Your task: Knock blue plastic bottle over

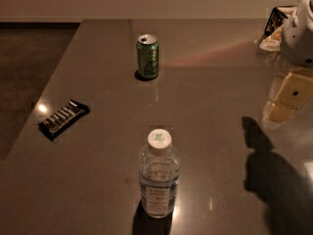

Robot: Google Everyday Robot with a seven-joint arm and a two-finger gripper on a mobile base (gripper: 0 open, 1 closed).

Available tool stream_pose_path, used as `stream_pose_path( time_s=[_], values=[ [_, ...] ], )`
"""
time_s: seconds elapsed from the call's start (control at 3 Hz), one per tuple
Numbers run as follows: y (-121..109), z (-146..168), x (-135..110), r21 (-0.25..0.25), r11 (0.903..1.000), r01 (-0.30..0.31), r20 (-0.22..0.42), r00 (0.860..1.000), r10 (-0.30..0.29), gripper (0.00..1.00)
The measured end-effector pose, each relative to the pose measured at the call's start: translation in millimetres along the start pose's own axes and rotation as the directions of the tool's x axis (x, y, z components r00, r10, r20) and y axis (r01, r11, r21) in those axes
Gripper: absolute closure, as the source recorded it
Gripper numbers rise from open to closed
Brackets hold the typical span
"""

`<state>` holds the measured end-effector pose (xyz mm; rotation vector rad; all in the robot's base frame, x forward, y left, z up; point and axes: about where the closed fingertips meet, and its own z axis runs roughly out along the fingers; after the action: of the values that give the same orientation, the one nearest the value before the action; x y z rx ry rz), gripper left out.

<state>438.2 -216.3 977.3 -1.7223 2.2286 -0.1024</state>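
The blue plastic bottle (158, 180) stands upright at near centre. My gripper (284, 101) hangs at the right edge, and it is open. I'd sweep left and strike high, by the cap, well apart from the far green can (147, 56).

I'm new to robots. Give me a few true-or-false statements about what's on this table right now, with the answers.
1. The bottle stands upright. True.
2. The can lies on its side. False: it stands upright.
3. The gripper is touching the bottle. False: it is off at the right edge, well apart from the bottle.
4. The snack bar lies left of the bottle. True.
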Motion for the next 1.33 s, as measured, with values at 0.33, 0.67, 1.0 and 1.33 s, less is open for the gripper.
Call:
stream_pose_path(
  time_s=[0.33, 0.67, 1.0, 1.33],
  values=[
    [0, 0, 0, 0.0, 1.0, 0.0, 0.0, 1.0, 0.0, 0.0],
    [7, 2, -5, -0.051, 0.9987, -0.001, 0.051, 0.999, 0.004, 0.0],
    [47, 4, -12, -0.156, 0.9867, 0.047, 0.193, 0.981, -0.017, 0.0],
    [88, 2, -24, -0.219, 0.9689, 0.115, 0.341, 0.939, -0.034, 0.0]
  ],
)
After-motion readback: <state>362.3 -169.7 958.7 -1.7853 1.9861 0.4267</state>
